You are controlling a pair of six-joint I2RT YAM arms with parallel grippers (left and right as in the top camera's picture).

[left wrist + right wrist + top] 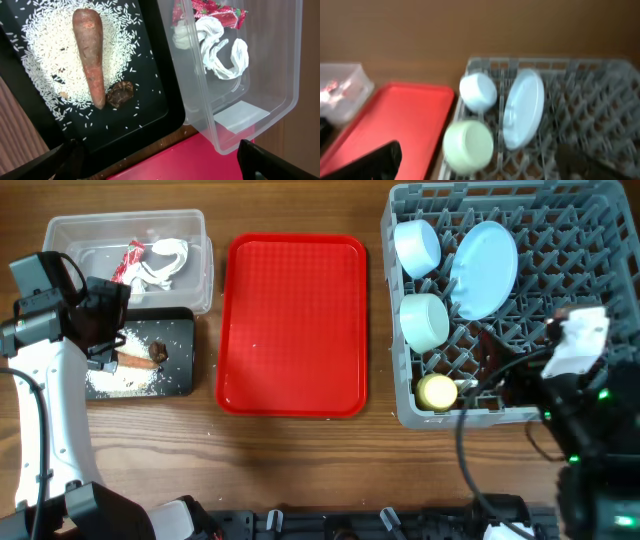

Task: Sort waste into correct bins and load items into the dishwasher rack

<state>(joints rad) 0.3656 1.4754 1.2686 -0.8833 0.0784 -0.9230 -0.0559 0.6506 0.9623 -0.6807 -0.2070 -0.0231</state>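
The clear tub point(195, 240) holds the red-and-white wrapper point(129, 261) and the white tissue point(163, 263); both also show in the left wrist view, wrapper point(215, 9) and tissue point(220, 50). The black tray point(180, 380) holds rice point(125, 380), the carrot-like root point(90, 52) and the brown lump point(120, 93). My left gripper point(105, 340) point(160, 167) is open and empty above the tray's left part. The grey rack point(570, 280) holds the white bowl point(417, 245), teal bowl point(424, 320), blue plate point(484, 268) and yellow cup point(437, 391). My right gripper point(495, 375) point(480, 167) is open and empty over the rack's front. The spoon is not visible.
The flat red serving tray point(292, 325) lies between the bins and the rack. A few rice grains lie on the wooden table beside the black tray. The rack point(590, 100) reaches the table's right edge.
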